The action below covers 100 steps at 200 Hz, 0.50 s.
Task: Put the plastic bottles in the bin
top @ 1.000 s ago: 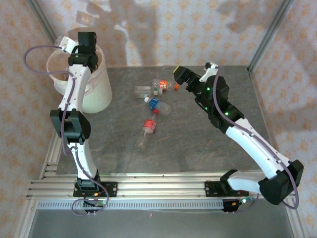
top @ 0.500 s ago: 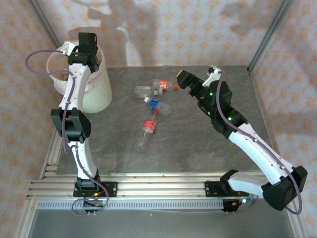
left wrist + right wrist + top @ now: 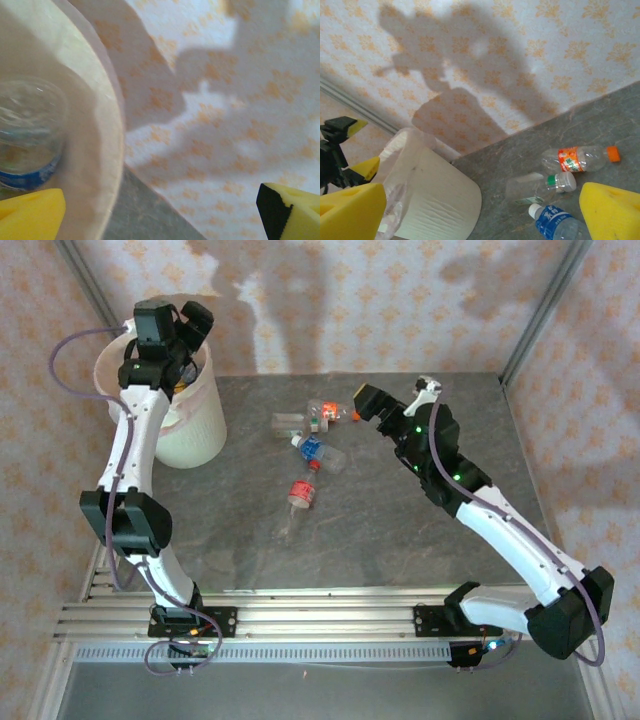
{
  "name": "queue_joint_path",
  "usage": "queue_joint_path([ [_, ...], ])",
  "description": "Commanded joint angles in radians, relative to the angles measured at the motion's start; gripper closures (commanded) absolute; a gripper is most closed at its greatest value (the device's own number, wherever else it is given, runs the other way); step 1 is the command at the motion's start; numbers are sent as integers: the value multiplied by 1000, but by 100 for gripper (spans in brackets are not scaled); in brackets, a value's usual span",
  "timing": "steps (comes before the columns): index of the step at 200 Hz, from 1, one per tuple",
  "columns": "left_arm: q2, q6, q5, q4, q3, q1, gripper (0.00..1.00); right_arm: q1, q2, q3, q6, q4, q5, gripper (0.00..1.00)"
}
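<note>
Silver aluminium rail frame (image 3: 330, 620) runs along the table's near edge and carries both arm bases. On the grey stone-patterned table (image 3: 400, 540), near its middle, lies a clear plastic bottle with a red label (image 3: 300, 495). Towards the far edge three more lie close together: a clear bottle with a blue label (image 3: 312, 449), a clear bottle with a green band (image 3: 292, 423), and a clear bottle with an orange label and orange cap (image 3: 335, 413). The right gripper (image 3: 365, 402) hangs high above the table, jaws spread wide, holding nothing. The large round white plastic bin (image 3: 195, 435) stands at the far left corner, and the left arm crosses over its rim. The left gripper (image 3: 175, 325) hovers above the bin mouth, fully spread and empty. A clear bottle with a blue band (image 3: 27, 135) lies inside the bin. Orange-patterned wallpaper (image 3: 400, 300) backs the table.
</note>
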Motion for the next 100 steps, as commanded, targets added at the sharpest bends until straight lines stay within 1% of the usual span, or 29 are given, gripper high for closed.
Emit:
queue_joint_path([
  [1,-63,58,186,136,-82,2,0,-2,-9,-36,-16,14,37,1],
  [30,-173,102,264,229,-188,-4,0,-3,9,-47,-55,1,87,1],
  [42,-228,145,288,229,-226,-4,0,-4,17,-41,-68,-25,129,1],
  [63,-325,237,326,211,-291,-4,0,-15,99,-12,-58,-84,193,1],
  [81,-394,280,356,198,-348,-4,0,-36,174,8,-47,-86,154,1],
  [100,-449,292,379,180,-405,-5,0,-48,279,50,-36,-89,68,1],
])
